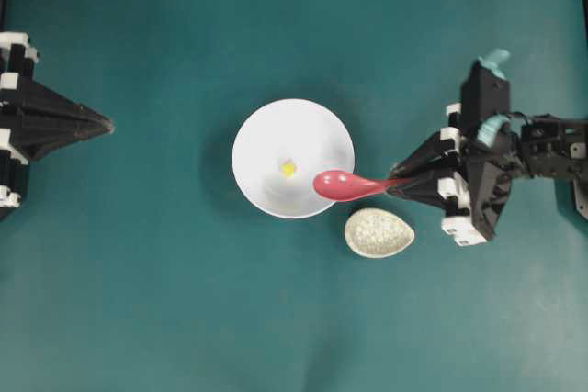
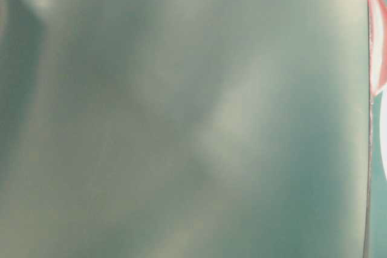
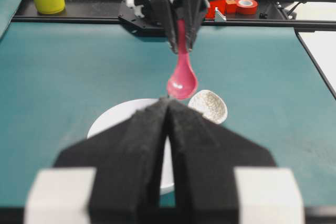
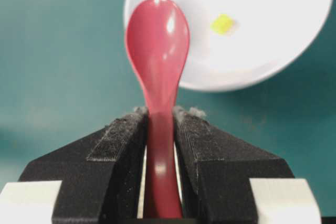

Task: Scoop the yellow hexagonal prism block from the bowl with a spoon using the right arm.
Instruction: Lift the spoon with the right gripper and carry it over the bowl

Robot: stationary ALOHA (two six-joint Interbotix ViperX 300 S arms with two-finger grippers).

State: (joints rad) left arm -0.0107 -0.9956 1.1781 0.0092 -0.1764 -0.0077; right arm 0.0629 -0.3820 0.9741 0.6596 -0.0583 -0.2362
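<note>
A: Which step is in hand?

B: The approach, I'd say. The right black gripper with white parts and teal tape (image 1: 397, 185) is clamped on the short handle of the glossy pink-red soup spoon (image 1: 342, 185), and the deep oval scoop hangs over the near rim of the large plain white round bowl (image 1: 266, 126), scoop empty

A: And the block?

B: The tiny pale-yellow hexagonal prism block (image 1: 288, 169) lies on the bowl's floor near the middle, apart from the spoon, untouched. The small speckled egg-shaped spoon rest (image 1: 378, 232) sits empty just beside the bowl

A: The other arm?

B: The left black gripper (image 1: 106, 123) is parked well off to the side, its pads pressed together on nothing

A: What does the next move call for?

B: Probably dipping the scoop's tip to the bowl floor beside the block, then sliding under it; the block is small and may skate ahead of the lip
</note>
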